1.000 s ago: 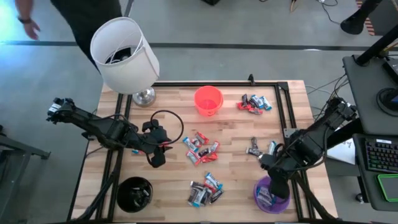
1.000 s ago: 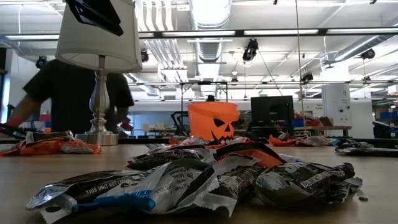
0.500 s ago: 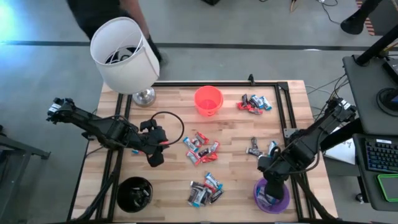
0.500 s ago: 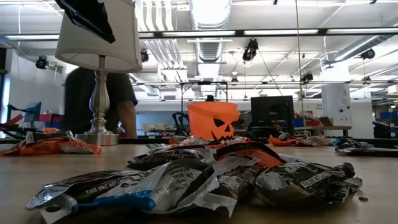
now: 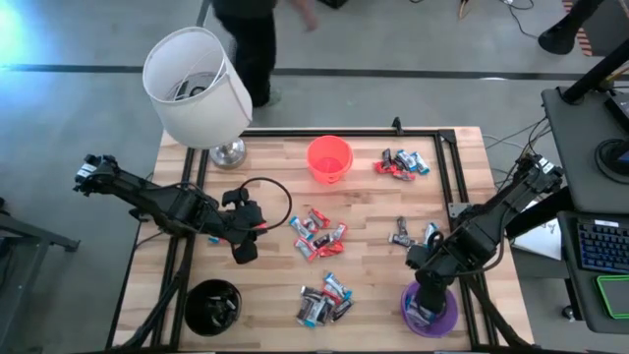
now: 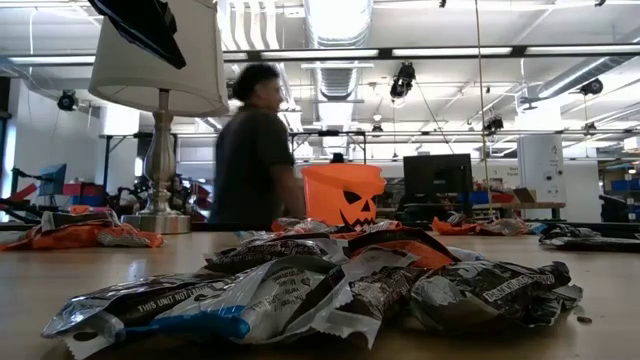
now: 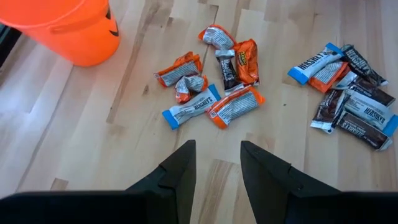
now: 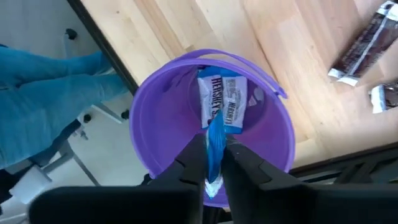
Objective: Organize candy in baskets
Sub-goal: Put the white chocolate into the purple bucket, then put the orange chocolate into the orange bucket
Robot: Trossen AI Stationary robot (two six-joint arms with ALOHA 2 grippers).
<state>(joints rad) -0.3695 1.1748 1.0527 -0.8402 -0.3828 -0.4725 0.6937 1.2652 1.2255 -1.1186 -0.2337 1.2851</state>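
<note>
Candy in blue wrapper (image 8: 214,149) hangs pinched in your right gripper (image 8: 213,163) over the round purple plastic bucket (image 8: 149,112), where other blue-wrapped bars lie; only your wrist view shows this. Your left gripper (image 7: 217,158) is spread, empty.

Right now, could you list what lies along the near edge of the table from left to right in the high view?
Black basket → candy pile → purple basket, with the right claw just above it.

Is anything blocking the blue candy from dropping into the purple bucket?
Nothing visible does. The right gripper hangs right over the open purple bucket, with the blue candy between its fingers. Below it there are only other blue-and-white candies lying at the bottom, with room around them.
</note>
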